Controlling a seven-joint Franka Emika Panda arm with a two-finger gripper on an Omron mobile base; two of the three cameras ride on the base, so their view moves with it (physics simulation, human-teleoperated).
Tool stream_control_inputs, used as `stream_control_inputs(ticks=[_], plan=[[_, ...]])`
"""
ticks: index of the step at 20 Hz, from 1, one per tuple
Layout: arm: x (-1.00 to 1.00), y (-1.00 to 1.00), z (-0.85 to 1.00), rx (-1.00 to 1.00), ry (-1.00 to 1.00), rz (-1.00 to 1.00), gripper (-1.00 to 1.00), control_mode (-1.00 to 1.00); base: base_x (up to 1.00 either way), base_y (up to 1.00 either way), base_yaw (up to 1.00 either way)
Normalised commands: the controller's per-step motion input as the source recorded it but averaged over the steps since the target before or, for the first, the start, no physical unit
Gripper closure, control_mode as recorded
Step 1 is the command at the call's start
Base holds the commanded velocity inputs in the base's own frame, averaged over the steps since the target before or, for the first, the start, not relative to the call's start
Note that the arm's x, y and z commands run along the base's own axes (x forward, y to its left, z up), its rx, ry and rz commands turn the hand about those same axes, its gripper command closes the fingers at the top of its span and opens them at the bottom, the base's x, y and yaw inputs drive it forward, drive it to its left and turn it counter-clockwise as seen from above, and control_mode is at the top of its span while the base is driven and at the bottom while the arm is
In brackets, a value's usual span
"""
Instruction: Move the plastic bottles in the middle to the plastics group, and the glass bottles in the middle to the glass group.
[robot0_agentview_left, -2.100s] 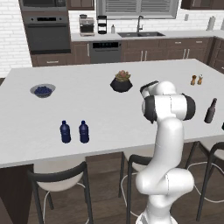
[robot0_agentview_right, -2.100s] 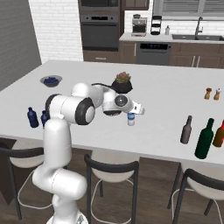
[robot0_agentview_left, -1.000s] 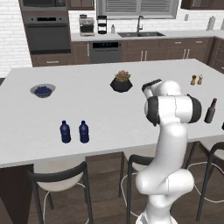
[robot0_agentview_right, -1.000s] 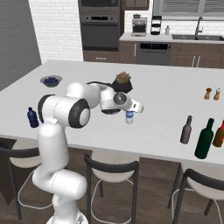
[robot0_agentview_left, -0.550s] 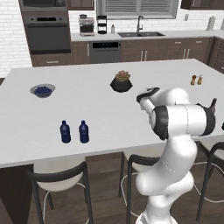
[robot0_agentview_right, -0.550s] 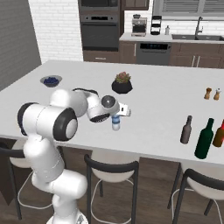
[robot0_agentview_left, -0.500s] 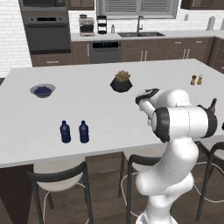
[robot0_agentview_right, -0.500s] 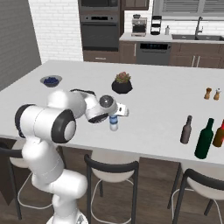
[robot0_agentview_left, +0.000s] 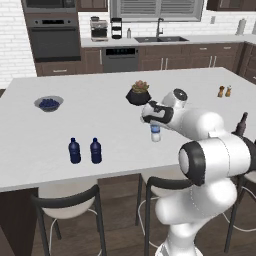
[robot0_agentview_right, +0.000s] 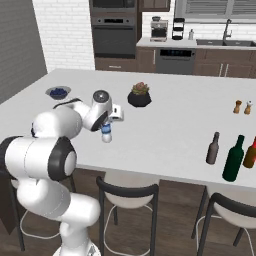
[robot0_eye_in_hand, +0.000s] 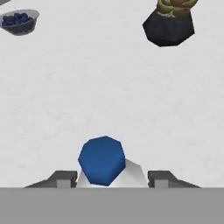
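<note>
- Left base view showed the gripper (robot0_agentview_left: 156, 123) clamped on the clear water bottle (robot0_agentview_left: 155, 133), which hung upright just above the white counter (robot0_agentview_left: 100, 120).
- Hand view had the bottle between both fingertips (robot0_eye_in_hand: 61, 178), at 6 o'clock.
- 2 dark blue bottles (robot0_agentview_left: 84, 151) stood at 9 o'clock from the gripper, close together.
- Potted plant (robot0_agentview_left: 139, 93) sat near, at 11 o'clock.
- Green wine bottle (robot0_agentview_right: 233, 158) and brown beer bottle (robot0_agentview_right: 213, 148) stood at 3 o'clock in the right base view.
</note>
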Motion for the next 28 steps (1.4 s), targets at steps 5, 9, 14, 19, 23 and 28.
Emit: stream_control_inputs(ticks=[5, 9, 14, 19, 23, 28], plan=[[-0.50, 0.79, 0.08, 0.05, 0.08, 0.25, 1.00, -1.00, 0.00, 0.00, 0.00], [-0.53, 0.65, 0.00, 0.12, 0.00, 0.33, 1.00, -1.00, 0.00, 0.00, 0.00], [-0.31, 0.53, -0.08, 0.13, -0.06, 0.38, 1.00, -1.00, 0.00, 0.00, 0.00], [-0.01, 0.27, -0.02, 0.06, 0.00, 0.32, 1.00, -1.00, 0.00, 0.00, 0.00], [0.00, 0.37, -0.19, 0.04, 0.00, 0.28, 1.00, -1.00, 0.00, 0.00, 0.00], [0.01, 0.35, -0.22, 0.02, -0.01, 0.19, 1.00, -1.00, 0.00, 0.00, 0.00]])
